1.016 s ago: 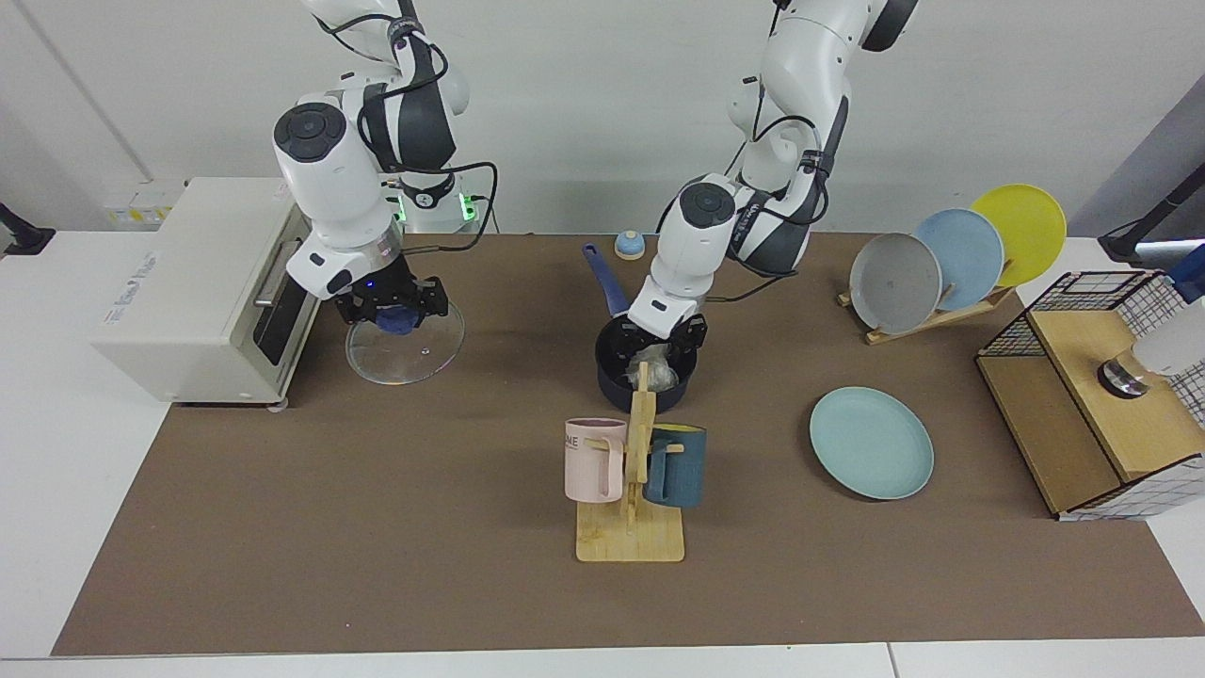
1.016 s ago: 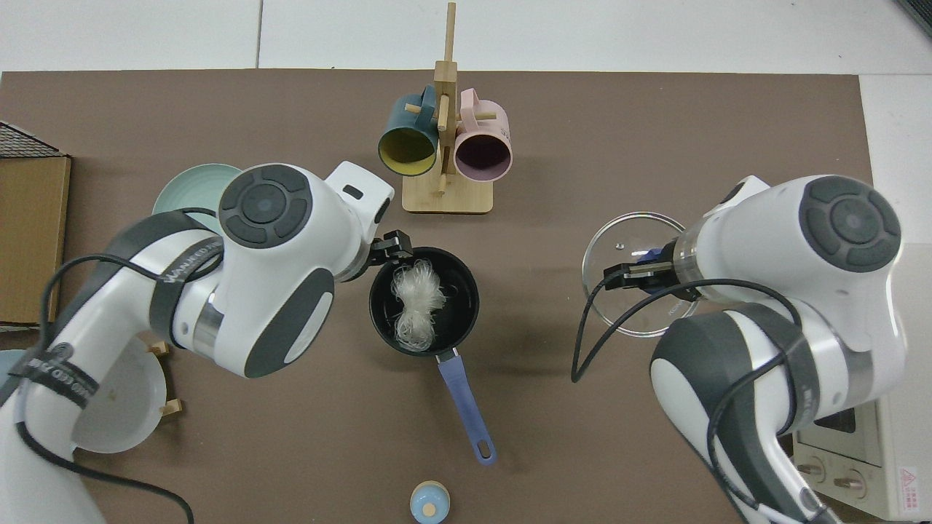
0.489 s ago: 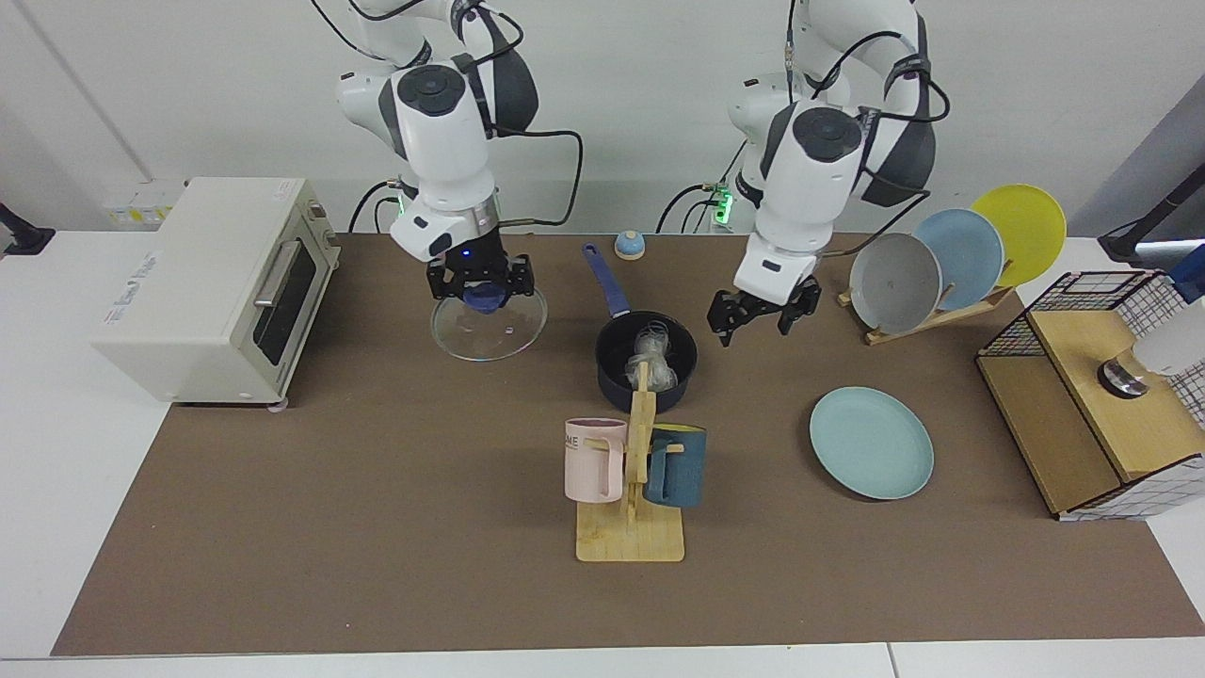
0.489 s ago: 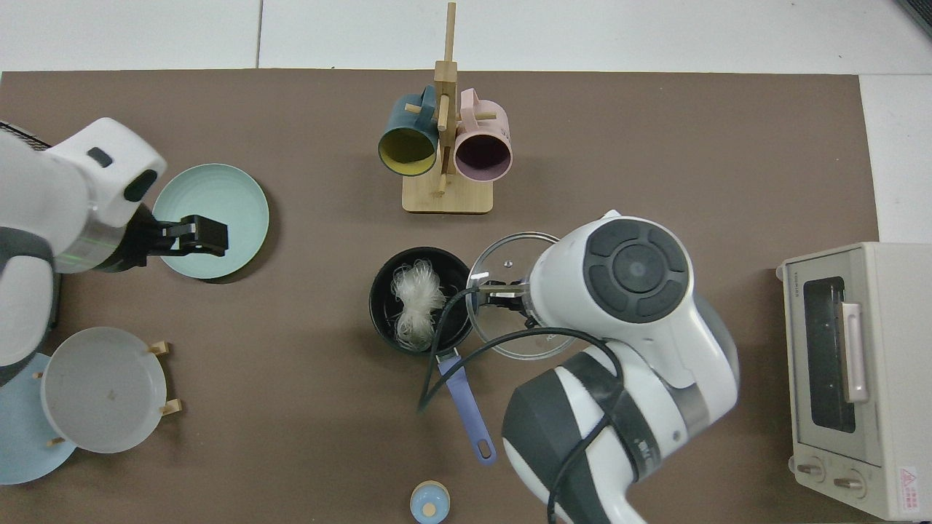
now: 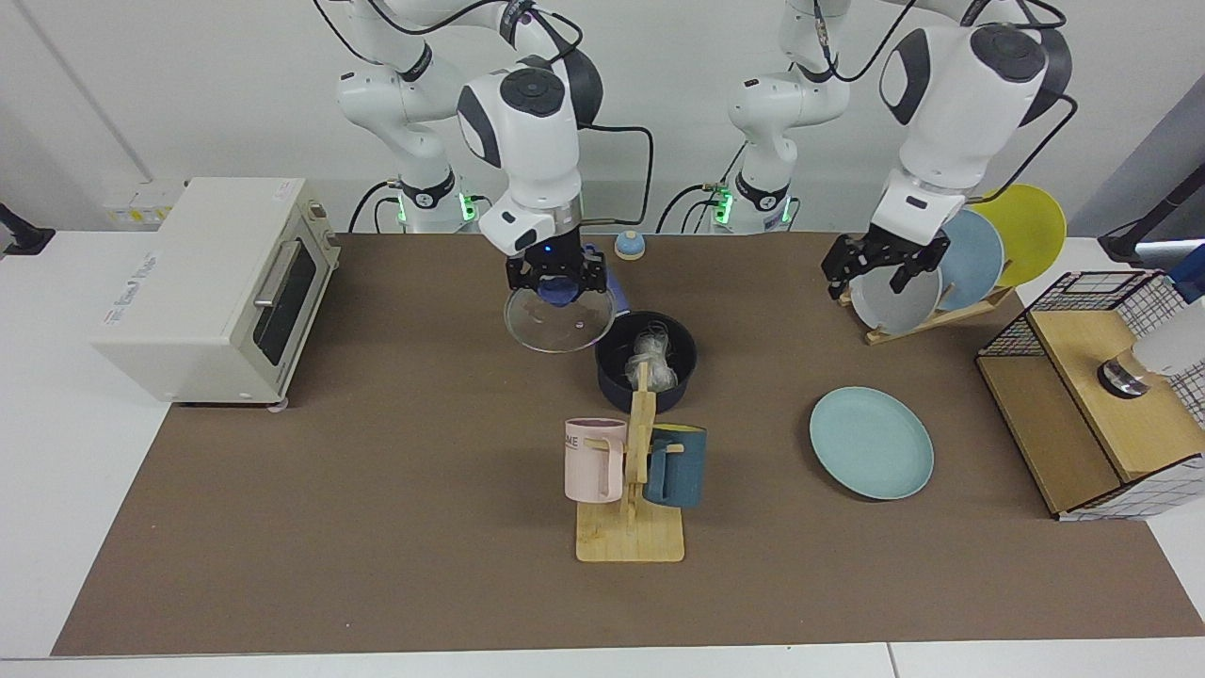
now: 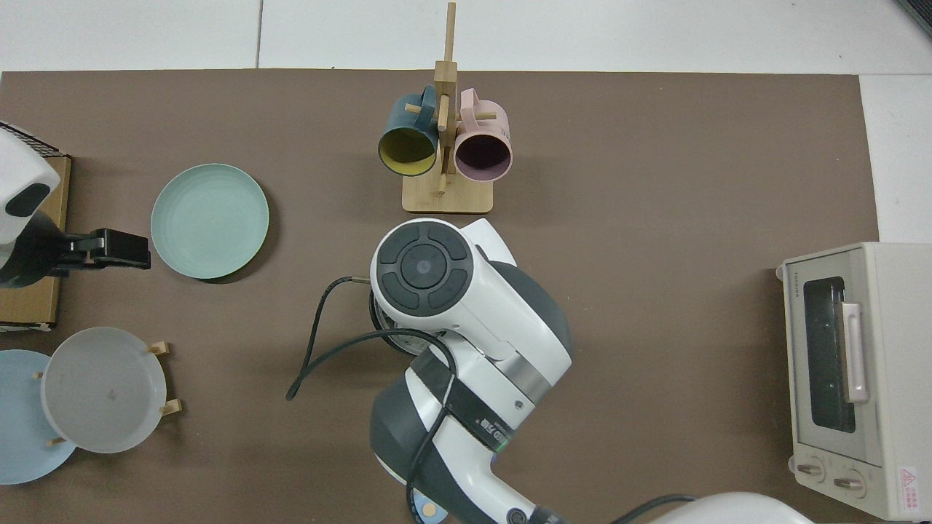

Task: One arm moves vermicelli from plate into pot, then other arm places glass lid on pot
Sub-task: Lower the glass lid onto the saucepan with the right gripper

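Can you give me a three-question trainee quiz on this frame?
1. True or false: the glass lid already sits on the pot.
2. Where is the vermicelli? A) teal plate B) pot C) table
3. Fill in: the right gripper holds the lid by its blue ____.

Key: 1 false, it hangs beside the pot's rim; 2 B; 3 knob. The left gripper waits open by the upright plates.

Clear glass lid, matt brown table mat, wooden mug rack, glossy white arm shells.
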Robot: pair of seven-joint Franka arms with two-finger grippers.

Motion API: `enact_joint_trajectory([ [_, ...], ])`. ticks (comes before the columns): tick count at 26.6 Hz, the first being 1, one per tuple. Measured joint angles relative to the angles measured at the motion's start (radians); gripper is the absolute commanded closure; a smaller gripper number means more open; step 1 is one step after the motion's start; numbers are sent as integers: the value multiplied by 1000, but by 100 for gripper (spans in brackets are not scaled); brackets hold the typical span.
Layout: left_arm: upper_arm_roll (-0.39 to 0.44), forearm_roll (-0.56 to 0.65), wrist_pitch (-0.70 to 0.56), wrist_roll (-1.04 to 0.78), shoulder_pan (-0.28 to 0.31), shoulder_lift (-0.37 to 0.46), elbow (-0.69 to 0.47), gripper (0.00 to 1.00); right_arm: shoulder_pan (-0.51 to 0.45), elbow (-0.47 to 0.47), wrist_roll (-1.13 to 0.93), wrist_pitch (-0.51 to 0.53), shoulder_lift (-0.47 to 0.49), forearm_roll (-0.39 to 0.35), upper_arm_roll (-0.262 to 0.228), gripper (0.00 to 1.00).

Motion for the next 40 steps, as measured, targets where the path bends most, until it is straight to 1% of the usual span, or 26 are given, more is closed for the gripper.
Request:
enact_joint_trajectory([
  [5, -20, -1, 0, 0, -3, -1, 7, 0, 29, 64, 39, 1, 75, -27, 0, 100],
  [11, -48, -1, 0, 0, -5, -2, 9, 0, 42, 81, 67, 14, 113, -34, -1, 100],
  [22, -31, -1, 0, 0, -1, -3, 10, 0, 32, 71, 70, 71, 142, -34, -7, 100],
  [30, -30, -1, 0, 0, -1, -4, 10, 0, 32, 30, 70, 103, 148, -38, -6, 100],
  [40, -30, -1, 0, 0, -1, -5, 10, 0, 32, 23, 70, 102, 143, -39, -6, 100],
])
